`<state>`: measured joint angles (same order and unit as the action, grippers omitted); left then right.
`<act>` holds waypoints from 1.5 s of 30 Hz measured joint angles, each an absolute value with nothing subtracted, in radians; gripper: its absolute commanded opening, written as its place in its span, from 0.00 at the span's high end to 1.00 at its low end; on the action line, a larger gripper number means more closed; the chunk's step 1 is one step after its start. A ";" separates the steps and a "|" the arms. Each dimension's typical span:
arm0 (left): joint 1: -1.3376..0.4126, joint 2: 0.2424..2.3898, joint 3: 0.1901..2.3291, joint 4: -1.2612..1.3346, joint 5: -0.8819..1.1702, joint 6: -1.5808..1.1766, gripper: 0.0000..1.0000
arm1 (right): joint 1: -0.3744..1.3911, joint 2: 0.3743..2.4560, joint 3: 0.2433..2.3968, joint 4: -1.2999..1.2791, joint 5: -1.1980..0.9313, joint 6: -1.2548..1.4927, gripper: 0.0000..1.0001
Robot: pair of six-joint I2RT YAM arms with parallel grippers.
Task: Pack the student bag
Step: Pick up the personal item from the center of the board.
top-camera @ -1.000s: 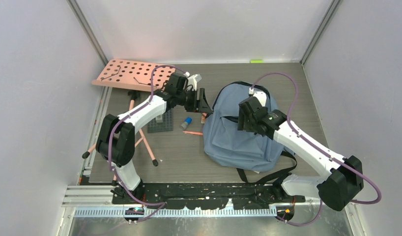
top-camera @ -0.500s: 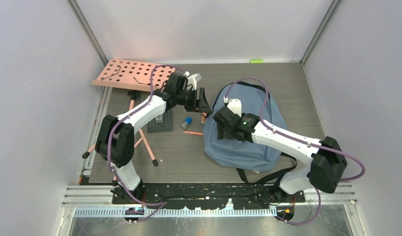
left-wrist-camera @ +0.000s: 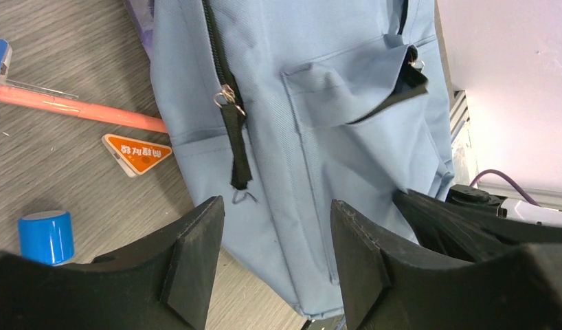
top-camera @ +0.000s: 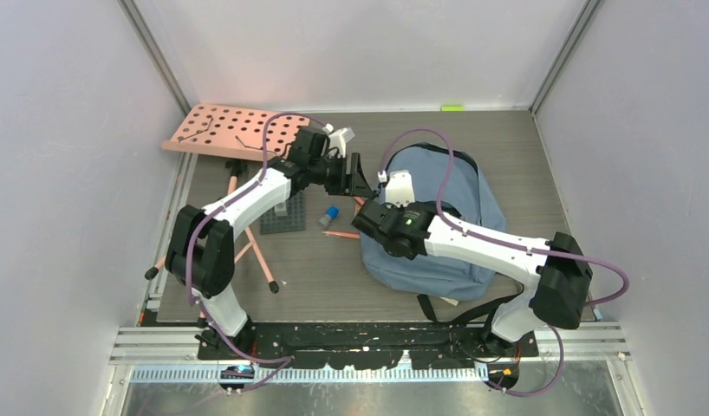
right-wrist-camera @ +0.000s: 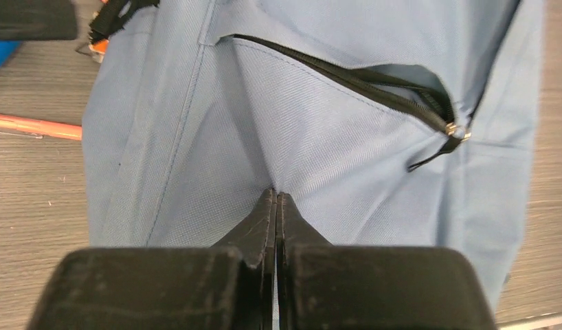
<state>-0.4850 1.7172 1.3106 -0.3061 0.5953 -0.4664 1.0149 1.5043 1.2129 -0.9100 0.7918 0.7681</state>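
The student bag (top-camera: 438,173) is a blue-grey backpack lying flat at the table's centre right. Its front pocket zipper (right-wrist-camera: 374,86) is partly open, with the pull (right-wrist-camera: 457,130) at the right end. My right gripper (right-wrist-camera: 275,194) is shut, its tips pinching a pucker of the pocket fabric (right-wrist-camera: 333,151) below that zipper. In the top view the right gripper (top-camera: 373,228) lies over the bag's left part. My left gripper (left-wrist-camera: 275,206) hangs open above the bag's left edge (left-wrist-camera: 333,124), near the main zipper's black pull tab (left-wrist-camera: 231,117), holding nothing.
Left of the bag lie an orange pen (left-wrist-camera: 79,110), an orange triangular tag (left-wrist-camera: 135,151) and a small blue cylinder (left-wrist-camera: 46,236). A dark baseplate (top-camera: 282,217), a perforated orange board (top-camera: 230,130) and pink rods (top-camera: 260,256) sit further left. Black straps (top-camera: 472,308) trail near the front edge.
My right arm swung left across the bag, came down on its front pocket, and its gripper went from open to shut on the fabric. The left arm stayed put.
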 measured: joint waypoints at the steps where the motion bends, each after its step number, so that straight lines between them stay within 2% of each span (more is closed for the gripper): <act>1: -0.485 1.715 1.311 -0.306 0.595 -0.466 0.40 | 1.043 1.504 1.226 -0.936 0.834 0.783 0.99; 6: -0.485 1.707 1.311 -0.306 0.595 -0.466 0.40 | 1.143 1.529 1.264 -1.043 0.993 0.871 0.99; 10: -0.485 1.701 1.311 -0.306 0.595 -0.466 0.39 | 1.150 1.591 1.275 -1.090 1.039 0.922 0.99; 12: -0.485 1.701 1.311 -0.307 0.595 -0.466 0.39 | 1.150 1.615 1.277 -1.097 1.046 0.935 0.90; 17: -0.485 1.701 1.311 -0.312 0.587 -0.463 0.38 | 1.155 1.617 1.299 -1.093 1.048 0.940 0.48; 19: -0.485 1.701 1.311 -0.320 0.575 -0.459 0.37 | 1.158 1.602 1.304 -1.077 1.044 0.928 0.36; 22: -0.485 1.701 1.316 -0.352 0.536 -0.441 0.36 | 1.158 1.562 1.304 -1.054 1.028 0.906 0.26; 30: -0.490 1.757 1.337 -0.448 0.364 -0.361 0.35 | 1.133 1.357 1.249 -0.952 0.974 0.821 0.21; 38: -0.491 1.826 1.340 -0.575 0.227 -0.275 0.30 | 0.916 1.141 1.077 -0.840 0.839 0.720 0.17; 45: -0.491 1.828 1.338 -0.612 0.148 -0.224 0.32 | 0.839 1.027 0.997 -0.793 0.748 0.678 0.17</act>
